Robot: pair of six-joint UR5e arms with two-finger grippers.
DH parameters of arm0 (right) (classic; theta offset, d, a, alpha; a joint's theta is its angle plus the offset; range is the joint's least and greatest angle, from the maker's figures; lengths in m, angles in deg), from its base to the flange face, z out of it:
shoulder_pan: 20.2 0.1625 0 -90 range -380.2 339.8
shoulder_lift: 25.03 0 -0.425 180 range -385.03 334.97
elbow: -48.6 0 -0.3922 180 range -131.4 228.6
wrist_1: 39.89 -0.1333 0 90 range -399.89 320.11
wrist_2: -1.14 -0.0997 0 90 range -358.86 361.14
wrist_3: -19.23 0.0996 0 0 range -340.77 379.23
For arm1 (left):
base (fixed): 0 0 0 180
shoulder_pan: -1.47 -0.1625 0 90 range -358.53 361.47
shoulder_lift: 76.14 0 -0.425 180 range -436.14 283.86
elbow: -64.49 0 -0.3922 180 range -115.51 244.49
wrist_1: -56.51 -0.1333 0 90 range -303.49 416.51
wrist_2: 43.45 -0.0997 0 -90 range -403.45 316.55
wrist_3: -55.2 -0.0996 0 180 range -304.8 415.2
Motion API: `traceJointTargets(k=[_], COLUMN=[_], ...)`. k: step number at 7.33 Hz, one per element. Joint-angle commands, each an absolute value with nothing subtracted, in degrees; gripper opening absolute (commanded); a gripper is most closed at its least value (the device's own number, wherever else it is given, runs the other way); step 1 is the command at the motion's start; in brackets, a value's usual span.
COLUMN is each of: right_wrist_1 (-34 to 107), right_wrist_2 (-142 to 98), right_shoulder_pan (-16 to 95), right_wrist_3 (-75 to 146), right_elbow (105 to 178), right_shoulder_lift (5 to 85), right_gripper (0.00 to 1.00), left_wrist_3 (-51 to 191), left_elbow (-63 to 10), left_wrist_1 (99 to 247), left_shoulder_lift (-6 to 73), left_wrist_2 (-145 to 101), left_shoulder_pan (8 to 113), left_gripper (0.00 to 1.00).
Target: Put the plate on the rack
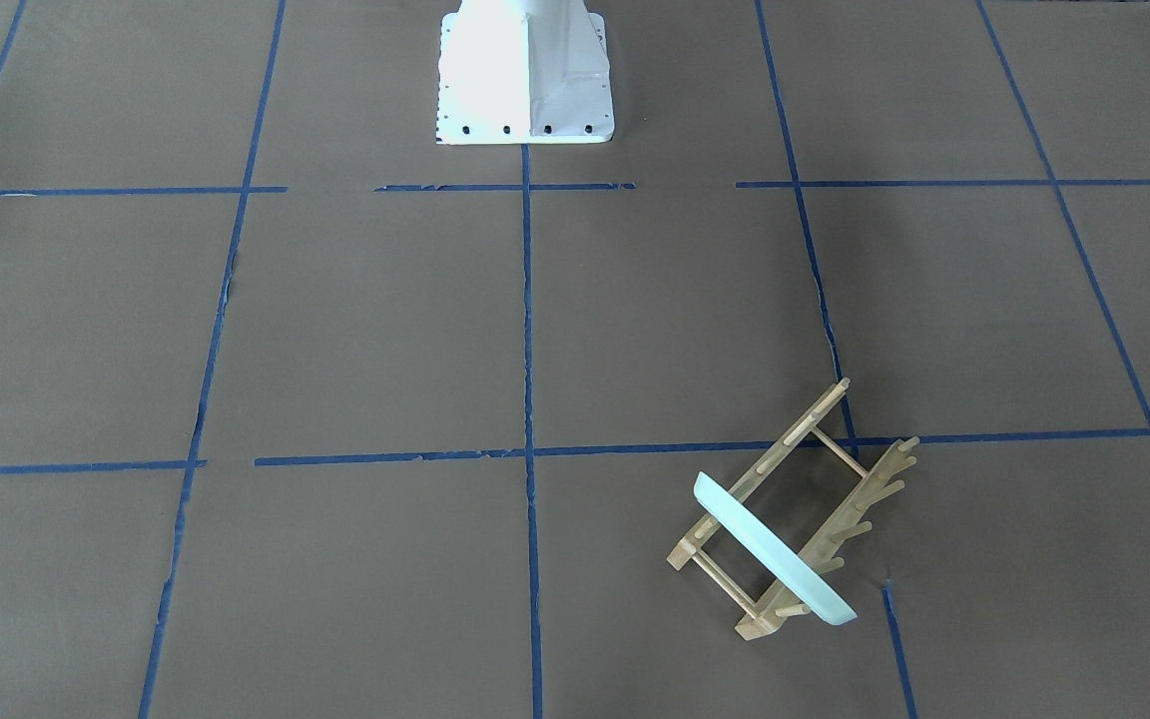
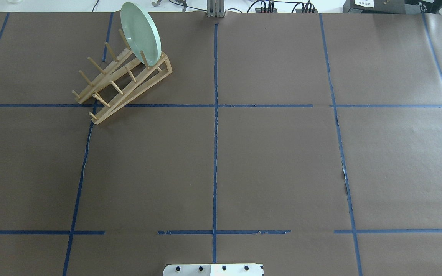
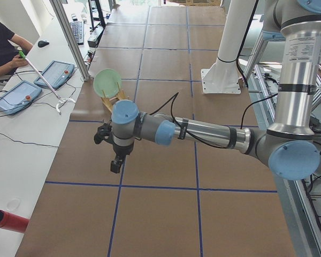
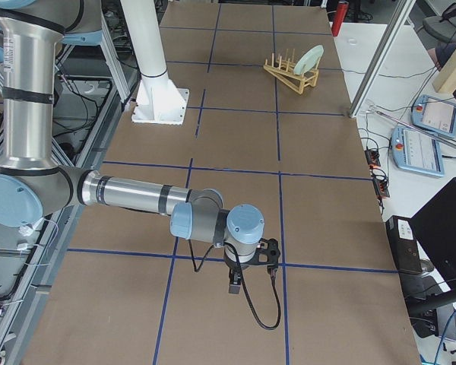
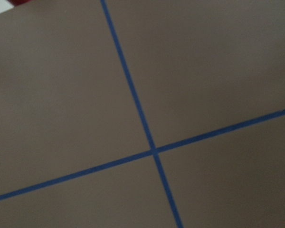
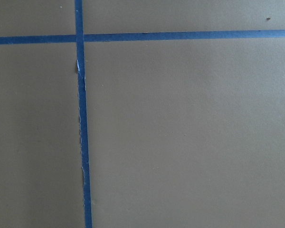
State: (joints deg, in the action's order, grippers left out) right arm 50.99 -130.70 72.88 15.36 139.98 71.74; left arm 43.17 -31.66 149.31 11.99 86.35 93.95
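The pale mint-green plate [image 2: 140,32] stands on edge between the pegs at one end of the light wooden rack [image 2: 106,76], at the table's far left in the overhead view. It also shows in the front-facing view, the plate [image 1: 770,549] on the rack [image 1: 785,439]. No gripper is near it. My left gripper [image 3: 115,163] hangs over the table well short of the rack. My right gripper [image 4: 234,287] hangs over the table's other end. Both show only in the side views, so I cannot tell whether they are open or shut. The wrist views show mostly brown paper and blue tape.
The white robot base [image 1: 525,75] stands at the middle of the near edge. Blue tape lines cross the brown table cover. A side bench with tablets [image 3: 16,96], a seated operator and a red cylinder [image 3: 8,220] lies beyond the far edge.
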Motion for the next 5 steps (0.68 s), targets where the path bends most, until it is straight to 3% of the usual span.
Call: traceJointTargets(k=[1,5], right_wrist_1=[50.99,50.99], right_wrist_2=[-130.7,-130.7], right_shoulder_pan=[72.88,72.88], right_wrist_3=[15.36,15.36], right_elbow=[140.0,139.92], right_shoulder_lift=[71.74,71.74], right_gripper=[1.0,1.0], left_wrist_3=[40.35,40.88], left_elbow=[-33.05,-33.94], left_wrist_1=[134.1,134.03], left_shoulder_lift=[10.08,9.37], left_wrist_2=[88.12,97.09], left_shoulder_pan=[97.0,96.74], left_gripper=[1.0,1.0])
